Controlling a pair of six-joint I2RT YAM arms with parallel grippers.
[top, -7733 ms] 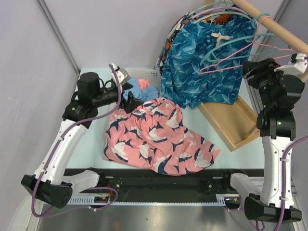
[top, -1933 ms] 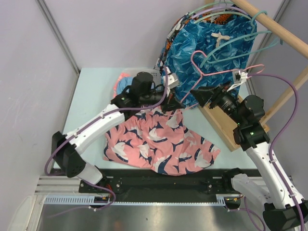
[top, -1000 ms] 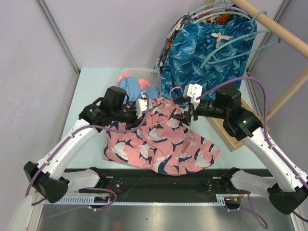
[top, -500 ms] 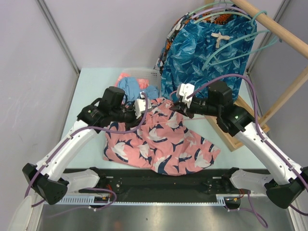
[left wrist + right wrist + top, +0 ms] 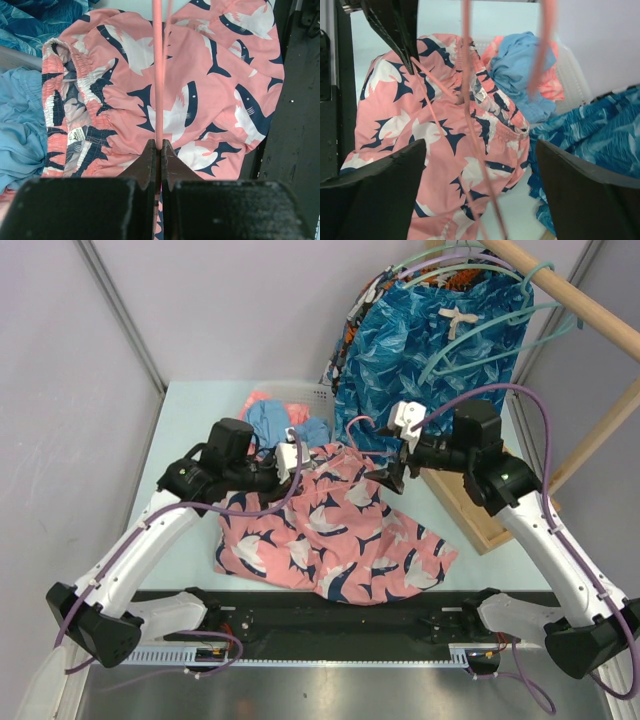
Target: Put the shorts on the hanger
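The coral-pink shorts point(image 5: 330, 530) with a navy and white fish print lie crumpled on the table, waistband point(image 5: 85, 100) toward the far side. The thin pink hanger point(image 5: 352, 424) hangs just above them between both arms. My left gripper point(image 5: 306, 466) is shut on one of its rods point(image 5: 158, 90), pinched at the fingertips point(image 5: 159, 148). My right gripper point(image 5: 393, 466) stands open, its fingers point(image 5: 370, 195) wide apart. The hanger's wires point(image 5: 470, 110) run between them, untouched.
Blue leaf-print shorts point(image 5: 430, 370) hang from teal hangers point(image 5: 480, 330) on a wooden rail point(image 5: 570, 295) at the back right. A wooden base point(image 5: 480, 505) sits under it. A white basket point(image 5: 310, 392) with a light-blue garment point(image 5: 285, 422) stands behind the shorts.
My right gripper has opened off the hanger and drawn back a little to the right. The left gripper keeps hold of the hanger over the shorts.
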